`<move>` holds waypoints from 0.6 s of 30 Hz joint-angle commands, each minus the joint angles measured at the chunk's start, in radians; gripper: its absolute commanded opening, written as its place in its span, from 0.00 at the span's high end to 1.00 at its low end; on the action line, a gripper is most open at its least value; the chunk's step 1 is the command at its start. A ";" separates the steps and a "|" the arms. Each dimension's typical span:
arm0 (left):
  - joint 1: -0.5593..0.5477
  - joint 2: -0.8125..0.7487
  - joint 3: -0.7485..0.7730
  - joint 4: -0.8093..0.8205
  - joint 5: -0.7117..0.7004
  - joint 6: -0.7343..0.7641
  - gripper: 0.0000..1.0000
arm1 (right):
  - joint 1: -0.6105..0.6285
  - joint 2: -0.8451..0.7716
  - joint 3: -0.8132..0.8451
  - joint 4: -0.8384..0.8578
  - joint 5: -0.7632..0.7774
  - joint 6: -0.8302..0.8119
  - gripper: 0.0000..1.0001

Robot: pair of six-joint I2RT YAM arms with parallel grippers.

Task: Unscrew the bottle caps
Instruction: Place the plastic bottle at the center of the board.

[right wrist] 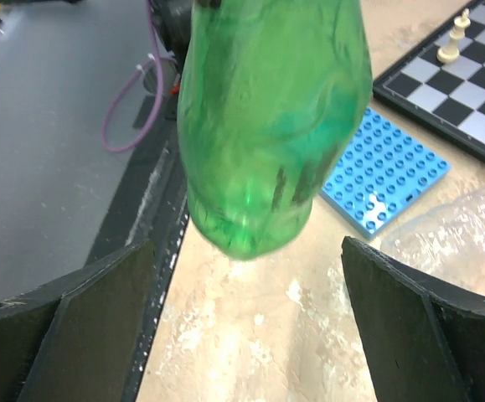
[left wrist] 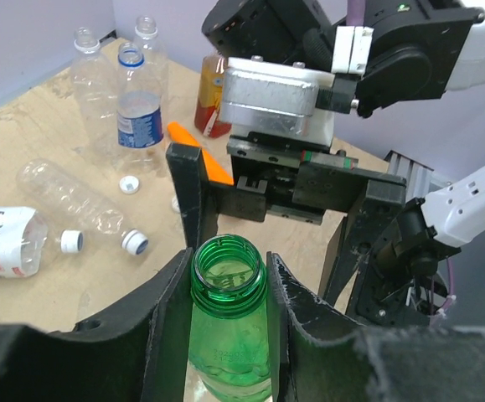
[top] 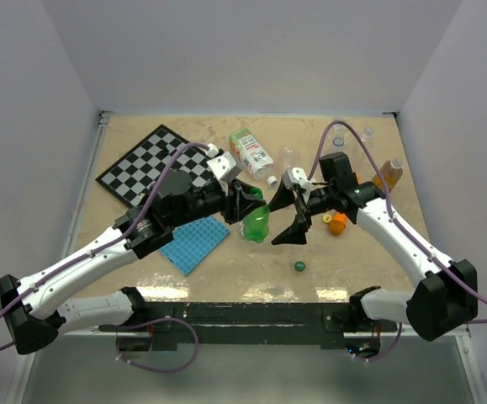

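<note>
The left tool (left wrist: 228, 295) pinches the green bottle (top: 257, 223) just below its neck, presenting the base to the right tool (top: 287, 216), which is spread wide and empty, and the mouth is bare — likely its green cap (top: 299, 266) lies loose on the desk (top: 226, 278) nearby.

Bright, even overhead light; soft shadows; near wrist-view edges blurred, slightly distorted.
</note>
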 commanded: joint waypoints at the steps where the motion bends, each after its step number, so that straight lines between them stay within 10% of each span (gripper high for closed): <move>1: 0.004 -0.082 -0.050 0.002 -0.073 0.040 1.00 | -0.006 -0.059 -0.044 0.020 0.092 -0.038 0.02; 18: 0.128 -0.237 -0.349 0.006 -0.460 0.063 1.00 | -0.182 -0.224 -0.125 0.080 0.200 -0.034 0.02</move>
